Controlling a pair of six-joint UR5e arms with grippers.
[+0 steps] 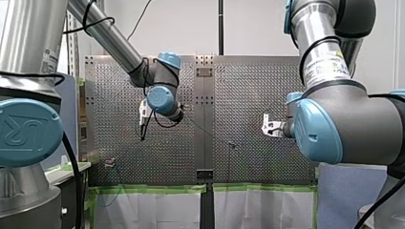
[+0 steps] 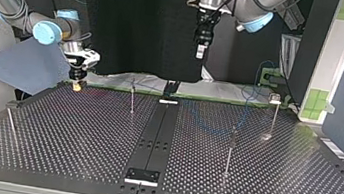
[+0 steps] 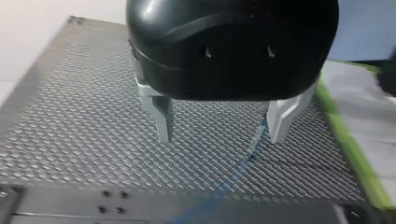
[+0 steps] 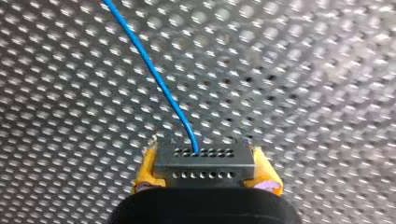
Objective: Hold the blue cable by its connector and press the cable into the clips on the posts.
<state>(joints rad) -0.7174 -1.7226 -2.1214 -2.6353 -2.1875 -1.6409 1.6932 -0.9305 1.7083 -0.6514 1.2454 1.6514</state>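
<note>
In the right wrist view my right gripper (image 4: 203, 157) is shut with its yellow pads (image 4: 145, 169) on a dark grey connector (image 4: 205, 173). The blue cable (image 4: 152, 70) leaves the connector and runs ahead over the perforated table. In the top view this gripper (image 2: 78, 83) hangs low at the table's far left edge. My left gripper (image 3: 219, 137) is open, its metal fingers (image 3: 161, 122) wide apart and empty, high over the table (image 2: 200, 50). A stretch of blue cable (image 3: 243, 163) lies on the plate below it. Thin posts (image 2: 132, 97) (image 2: 230, 150) (image 2: 274, 113) stand on the table.
Another thin post (image 2: 9, 123) stands near the top view's left edge. A dark centre strip (image 2: 155, 135) divides the perforated table. Green tape (image 3: 348, 140) lines the table's edge, and a blue sheet (image 2: 23, 65) hangs behind my right arm.
</note>
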